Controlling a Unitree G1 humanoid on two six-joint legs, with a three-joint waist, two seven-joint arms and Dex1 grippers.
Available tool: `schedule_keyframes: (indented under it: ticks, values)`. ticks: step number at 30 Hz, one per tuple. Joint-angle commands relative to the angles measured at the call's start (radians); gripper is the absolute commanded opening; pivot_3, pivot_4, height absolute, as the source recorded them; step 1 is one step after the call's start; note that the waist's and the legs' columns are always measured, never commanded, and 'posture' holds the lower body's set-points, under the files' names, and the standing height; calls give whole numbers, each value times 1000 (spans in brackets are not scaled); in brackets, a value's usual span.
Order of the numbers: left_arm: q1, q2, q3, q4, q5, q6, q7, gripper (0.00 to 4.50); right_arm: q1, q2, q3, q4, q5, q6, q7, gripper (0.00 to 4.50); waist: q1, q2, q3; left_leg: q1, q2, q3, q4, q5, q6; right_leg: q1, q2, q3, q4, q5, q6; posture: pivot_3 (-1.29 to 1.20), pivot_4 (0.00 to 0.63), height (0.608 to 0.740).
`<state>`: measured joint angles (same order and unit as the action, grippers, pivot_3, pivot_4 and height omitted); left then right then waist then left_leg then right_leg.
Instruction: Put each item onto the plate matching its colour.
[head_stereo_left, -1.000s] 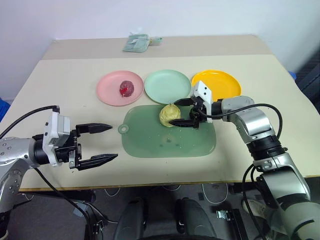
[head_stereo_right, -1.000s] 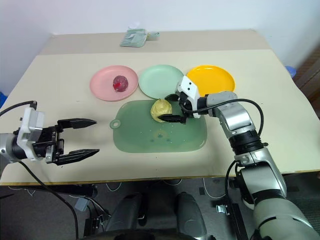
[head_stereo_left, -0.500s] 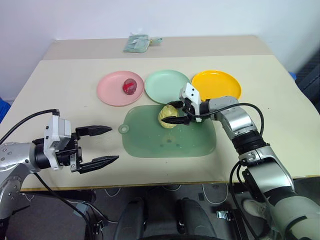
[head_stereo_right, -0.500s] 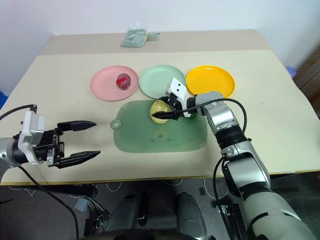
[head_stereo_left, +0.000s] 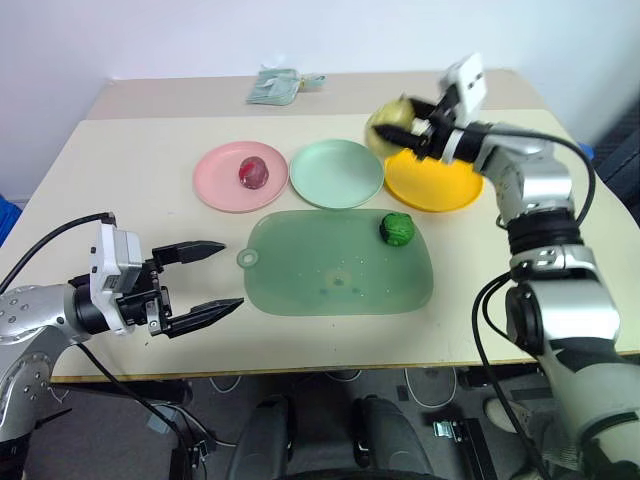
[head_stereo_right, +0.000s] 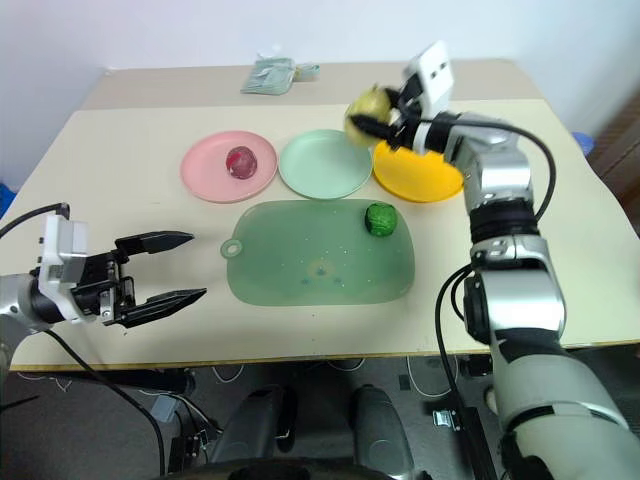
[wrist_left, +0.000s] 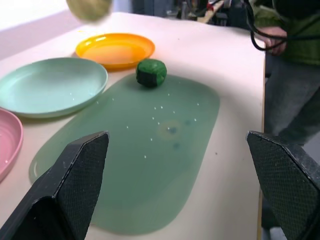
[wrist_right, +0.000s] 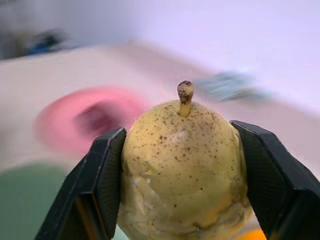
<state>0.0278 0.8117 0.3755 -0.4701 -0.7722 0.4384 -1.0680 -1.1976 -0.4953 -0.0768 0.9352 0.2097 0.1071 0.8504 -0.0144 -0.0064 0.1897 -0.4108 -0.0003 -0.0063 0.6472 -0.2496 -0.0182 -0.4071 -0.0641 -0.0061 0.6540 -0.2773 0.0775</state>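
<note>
Right gripper (head_stereo_left: 408, 128): I see it raised above the table, its two fingers clamped on the yellow pear (wrist_right: 182, 175), one finger on each side, stem pointing up in the wrist view.
Yellow pear: I have it in the air, over the near-left edge of the yellow plate (head_stereo_left: 440, 185) and just beside the green plate (head_stereo_left: 336, 173); it touches neither.
Left gripper (head_stereo_left: 210, 277): I see it hovering low over the front left of the table (head_stereo_left: 120, 160), fingers spread wide with nothing between them, pointing toward the green board (head_stereo_left: 335, 275).
Green bumpy toy (head_stereo_left: 397, 228): it sits on the green board near the far right corner, close to the yellow plate and apart from the green plate.
Red toy (head_stereo_left: 251, 175): it rests on the pink plate (head_stereo_left: 215, 180), a little right of centre.
Plates: I see pink, green and yellow in a row across the table behind the board, nearly touching one another; nothing rests on the green or the yellow one.
Green board: it lies flat in front of the plates, its small handle tab at the left end; a few pale specks dot its middle.
Back edge: a small greenish packet (head_stereo_left: 275, 86) lies near the wall, well apart from the plates.
</note>
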Motion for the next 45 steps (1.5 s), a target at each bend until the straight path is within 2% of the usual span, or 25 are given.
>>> schedule_keyframes:
  ticks: [1, 9, 11, 13, 17, 21, 24, 27, 30, 33, 38, 45]
  values:
    - [-34, -17, -5, -22, -27, 11, 44, 4500, -45, -16, -42, 205, -38, -107, -124, 2819, -3, -1, 0, 0, 0, 0, 0, 0, 0, 0, 0, 0, 0, 0, 0, 0, 150, 740]
    - [-37, -44, -19, -47, -21, 10, 83, 4500, -42, 26, -102, 379, -66, -161, -293, 2819, -13, 1, 1, 0, 1, 3, 0, 0, 0, -1, 2, 3, 1, 0, 0, 0, 150, 740]
    - [-30, -46, -18, -55, -23, 10, 92, 4500, -35, 33, -108, 389, -79, -164, -319, 3733, -15, 1, 1, 0, 1, 3, 0, 0, 0, -1, 2, 3, 1, 0, 0, 0, 150, 740]
    - [-21, -46, -16, -66, -24, 11, 99, 4500, -31, 38, -119, 392, -80, -164, -326, 4445, -18, 1, 1, 0, 1, 3, 0, 0, 0, -1, 2, 3, 1, 0, 0, 0, 150, 740]
    - [-7, -49, -14, -78, -25, 11, 111, 4500, -27, 31, -130, 380, -75, -156, -284, 4445, -18, 1, 1, 0, 1, 3, 0, 0, 0, -1, 2, 3, 1, 0, 1, 0, 150, 740]
    - [14, -49, -15, -82, -25, 3, 104, 4500, -20, -4, -129, 344, -68, -144, -163, 4445, -20, 1, 1, 0, 1, 3, 0, 0, 0, -1, 2, 3, 1, 0, 1, 0, 150, 740]
    - [50, -41, -1, -77, -22, -7, 73, 4500, 26, -48, -125, 232, -44, -107, -18, 4445, -18, 1, 1, 0, 1, 3, 0, 0, 0, -1, 2, 2, 1, 0, 1, 0, 150, 740]
    - [83, -30, 11, -70, -22, -15, 34, 4500, 174, -86, -117, -67, 16, 26, 97, 4445, -13, 0, 0, 0, 1, 3, 0, 0, 0, 0, 1, 2, 0, 0, 1, 0, 150, 740]
    - [85, -23, 8, -60, -23, -16, 9, 4500, 387, -109, -141, -479, 124, 248, 91, 4445, -1, 1, 0, 1, 2, 2, 0, 0, 1, 0, 2, 2, 1, 0, 1, 0, 150, 740]
    - [64, -24, -2, -46, -20, -15, -2, 4500, 542, -117, -150, -711, 180, 373, 53, 4445, 1, 1, 0, 1, 2, 2, 0, 0, 1, 0, 2, 2, 2, 0, 1, 0, 150, 740]
    - [44, -28, -18, -29, -8, -18, -20, 4500, 627, -93, -145, -824, 223, 459, 1, 4445, 0, 1, 0, 2, 2, 3, 1, 0, 1, 0, 2, 2, 2, 0, 1, 0, 150, 740]
    - [28, -30, -23, -32, -7, -13, -10, 4500, 627, -17, -67, -767, 207, 458, -14, 4445, -1, 1, 0, 2, 2, 3, 1, 0, 1, 0, 3, 2, 2, 0, 1, 0, 150, 740]
